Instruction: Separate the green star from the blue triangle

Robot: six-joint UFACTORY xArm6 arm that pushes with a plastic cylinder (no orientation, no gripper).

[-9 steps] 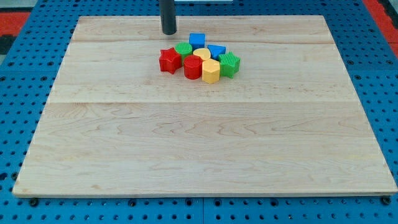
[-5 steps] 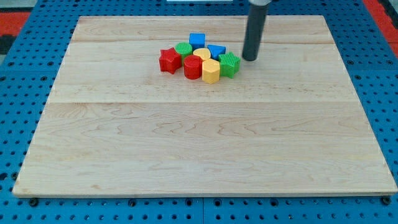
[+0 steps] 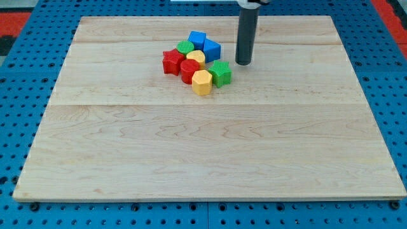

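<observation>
Green star [image 3: 220,73] at cluster's right edge, view's upper middle of desk [image 3: 191,165]. Blue triangle [image 3: 211,49] just above-left of it; small gap or touching, cannot tell. Yellow hexagon [image 3: 201,82] touches star on left. My tip [image 3: 243,62] just right of star, above its level, not touching. End effector is plain rod, no jaws to open or close. Advice: bring tip into space between triangle and star, then push star toward view's bottom-right, slowly, so star does not rotate off and triangle and neighbours stay.

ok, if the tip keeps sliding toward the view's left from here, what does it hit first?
Most likely the green star, just left of my tip; the blue triangle sits slightly nearer the view's top. Depth is uncertain.
</observation>
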